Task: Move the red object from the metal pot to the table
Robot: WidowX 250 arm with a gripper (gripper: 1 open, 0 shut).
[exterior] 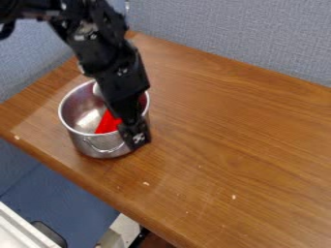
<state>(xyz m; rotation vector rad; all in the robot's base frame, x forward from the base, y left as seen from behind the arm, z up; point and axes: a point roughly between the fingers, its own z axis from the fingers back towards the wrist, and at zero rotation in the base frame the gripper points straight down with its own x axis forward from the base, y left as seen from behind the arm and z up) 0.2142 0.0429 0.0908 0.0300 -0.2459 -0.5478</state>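
The table (233, 116) is brown, like warm wood, with thin darker lines running along it. A few tiny pale specks dot it near the front edge.

The metal pot (80, 136) on the left is shiny silver. Its side looks grey with bright white shine.

The red object (99, 121) inside the pot is bright red, and its red colour glows on the silver inside wall.

The gripper (134, 131) and its arm are black, with a small white mark low down on the black.

The far wall is grey-blue with a fine speckled look.
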